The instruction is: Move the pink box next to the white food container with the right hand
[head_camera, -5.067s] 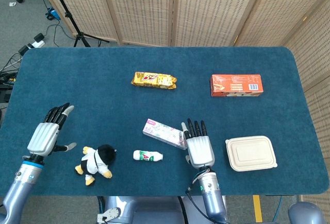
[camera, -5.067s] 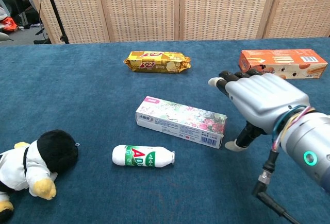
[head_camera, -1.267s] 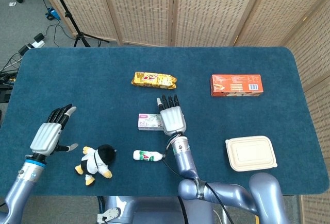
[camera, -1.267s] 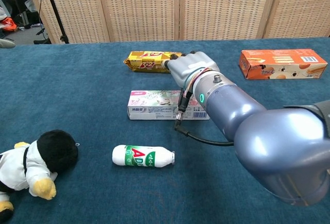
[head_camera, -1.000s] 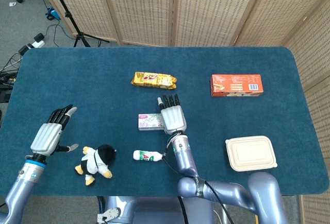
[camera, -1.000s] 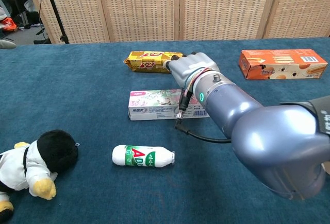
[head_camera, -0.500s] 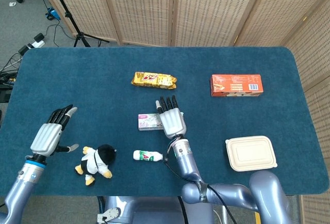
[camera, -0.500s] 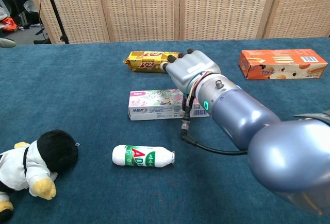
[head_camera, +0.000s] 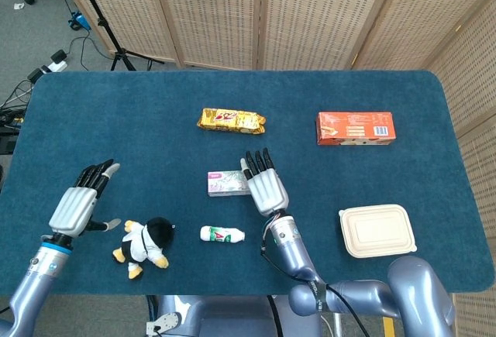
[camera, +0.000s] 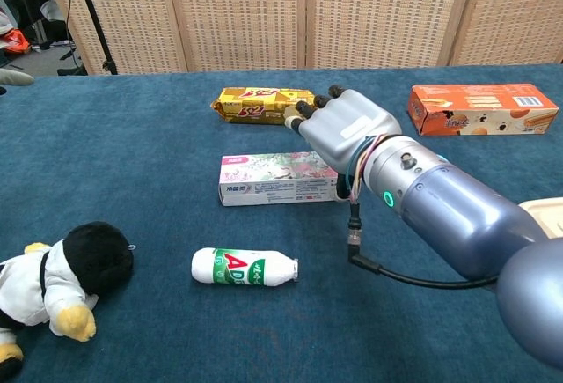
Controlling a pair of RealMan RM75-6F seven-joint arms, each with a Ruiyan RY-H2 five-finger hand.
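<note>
The pink flowered box (head_camera: 225, 183) lies flat and level near the table's middle, also in the chest view (camera: 274, 178). My right hand (head_camera: 266, 185) stretches its fingers flat over the box's right end, holding nothing; in the chest view this hand (camera: 348, 127) sits above and just right of that end. Whether it touches the box I cannot tell. The white food container (head_camera: 377, 230) sits lidded at the front right, well apart from the box. My left hand (head_camera: 75, 204) hovers with fingers spread at the front left.
A yellow biscuit pack (head_camera: 231, 120) lies behind the pink box and an orange carton (head_camera: 355, 128) at the back right. A small white bottle (head_camera: 222, 234) and a penguin plush (head_camera: 145, 245) lie in front to the left. Folding screens stand behind the table.
The pink box, slanted five seconds ago, now lies level and further left. In the last second my right hand slid right and nearer, uncovering more of the box. The left hand barely moved.
</note>
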